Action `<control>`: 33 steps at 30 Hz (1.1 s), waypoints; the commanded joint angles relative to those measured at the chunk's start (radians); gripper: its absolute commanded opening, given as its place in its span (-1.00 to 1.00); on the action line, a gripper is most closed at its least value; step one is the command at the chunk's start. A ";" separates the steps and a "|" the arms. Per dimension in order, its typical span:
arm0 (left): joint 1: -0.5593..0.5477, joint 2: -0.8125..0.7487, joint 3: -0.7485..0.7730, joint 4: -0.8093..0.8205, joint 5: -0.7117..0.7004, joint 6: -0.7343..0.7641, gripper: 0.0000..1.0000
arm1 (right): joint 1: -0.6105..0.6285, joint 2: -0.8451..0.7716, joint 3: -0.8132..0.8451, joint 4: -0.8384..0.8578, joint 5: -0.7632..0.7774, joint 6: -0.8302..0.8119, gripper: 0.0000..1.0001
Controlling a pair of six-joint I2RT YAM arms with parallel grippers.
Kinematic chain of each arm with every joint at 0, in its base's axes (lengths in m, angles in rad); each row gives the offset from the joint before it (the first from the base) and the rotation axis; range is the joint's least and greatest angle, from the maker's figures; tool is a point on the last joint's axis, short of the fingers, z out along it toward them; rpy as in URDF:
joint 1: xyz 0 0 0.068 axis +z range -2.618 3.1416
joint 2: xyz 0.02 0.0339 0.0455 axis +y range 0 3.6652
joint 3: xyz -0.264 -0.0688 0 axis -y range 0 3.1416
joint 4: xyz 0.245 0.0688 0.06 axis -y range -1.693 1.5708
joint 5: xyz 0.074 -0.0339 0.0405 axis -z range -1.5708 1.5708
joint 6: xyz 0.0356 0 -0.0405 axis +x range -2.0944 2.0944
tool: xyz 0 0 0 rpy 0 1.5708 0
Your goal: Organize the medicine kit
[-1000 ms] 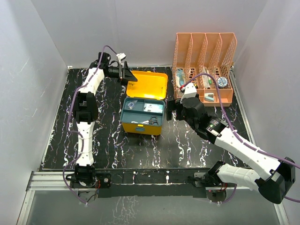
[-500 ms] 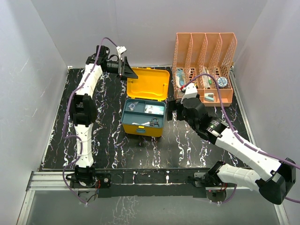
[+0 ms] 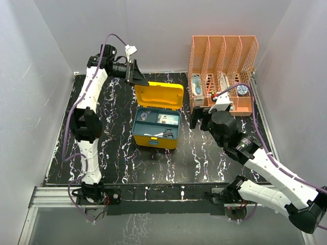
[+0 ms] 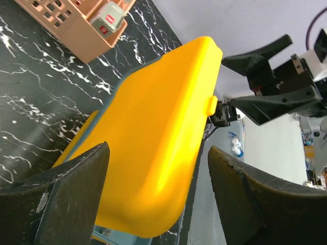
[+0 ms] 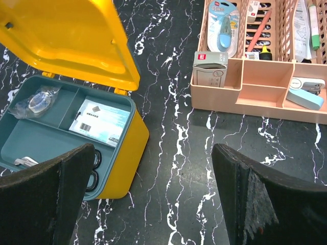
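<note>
Yellow medicine kit (image 3: 153,139): middle of the bench (image 3: 122,158), lid (image 3: 159,95) standing half up.
Tray (image 5: 36,140), near slot: scissors (image 3: 166,132).
Tray, far slots: clear packet (image 3: 143,116) left, white card (image 3: 164,119) right.
Right claw (image 5: 153,150): released, jaws wide, hovering just right of the kit.
Orange rack (image 3: 245,104): far right, holding a white box (image 5: 209,68) and pens (image 5: 260,25).
Left claw (image 4: 158,148): released, jaws spread behind the lid.

medicine kit (image 3: 156,133) 1 | orange file rack (image 3: 223,56) 1 | scissors (image 3: 166,131) 1 | white packet (image 3: 164,119) 1
</note>
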 commanded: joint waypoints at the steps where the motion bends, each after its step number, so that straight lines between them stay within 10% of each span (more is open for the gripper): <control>1: -0.016 -0.144 -0.038 -0.116 0.050 0.098 0.52 | 0.001 -0.021 -0.018 0.050 0.032 0.027 0.97; 11: -0.078 -0.272 -0.293 -0.419 0.009 0.439 0.51 | 0.001 -0.037 -0.027 0.042 0.027 0.050 0.97; 33: -0.083 -0.480 -0.795 -0.034 -0.221 0.385 0.49 | 0.002 0.080 -0.131 0.121 -0.121 0.152 0.85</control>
